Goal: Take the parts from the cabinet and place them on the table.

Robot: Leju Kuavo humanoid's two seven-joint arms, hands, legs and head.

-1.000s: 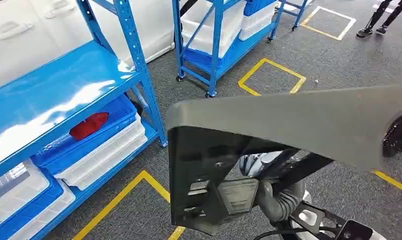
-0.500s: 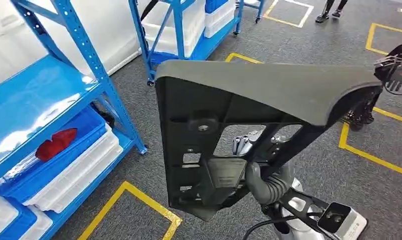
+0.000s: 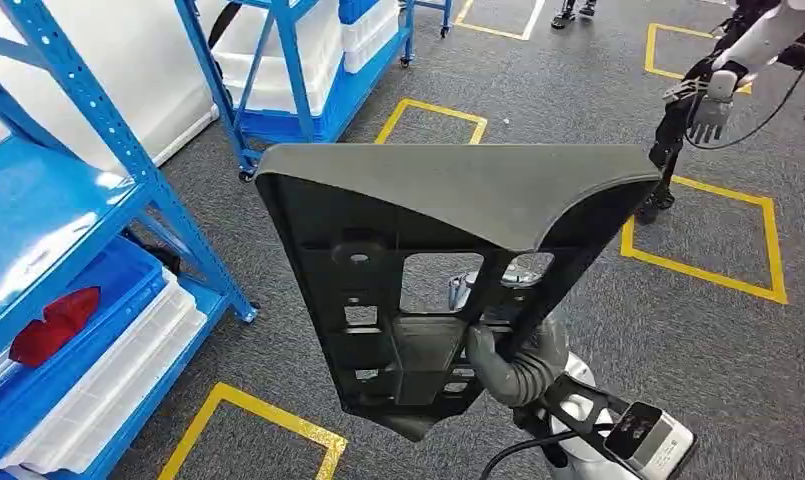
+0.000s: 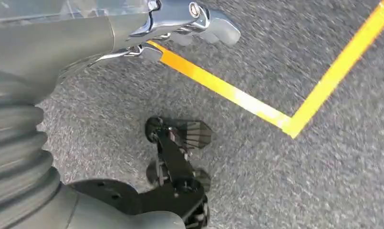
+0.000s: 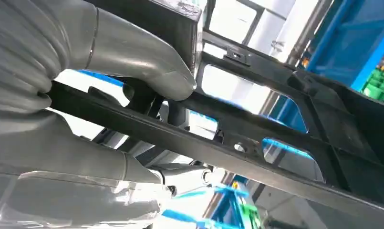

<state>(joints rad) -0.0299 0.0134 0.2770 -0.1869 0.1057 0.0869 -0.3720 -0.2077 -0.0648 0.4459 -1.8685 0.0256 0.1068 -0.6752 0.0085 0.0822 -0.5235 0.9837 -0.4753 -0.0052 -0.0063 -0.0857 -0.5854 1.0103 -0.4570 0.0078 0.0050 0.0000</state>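
A large dark grey plastic part [image 3: 428,200], smooth and curved on top and ribbed with cut-outs underneath, hangs upright in the middle of the head view. My right hand [image 3: 508,362] grips it from below at a rib near its lower middle. In the right wrist view my right hand [image 5: 85,71] wraps one of the part's black bars [image 5: 275,143], thumb pressed on top. My left hand [image 4: 180,19] hangs over the grey carpet with its fingers apart and nothing in them. A red part [image 3: 53,325] lies in a blue bin on the cabinet's lower shelf at far left.
The blue shelving cabinet [image 3: 58,210] stands at left with white bins [image 3: 108,370] below. A second blue rack on casters [image 3: 298,70] is behind it. Yellow tape squares [image 3: 713,270] mark the grey floor. Another robot [image 3: 718,80] stands at upper right.
The whole view has swung to the right: the cabinet and racks slid leftward in the picture and another robot came further into sight. The part stays in my right hand, now more central.
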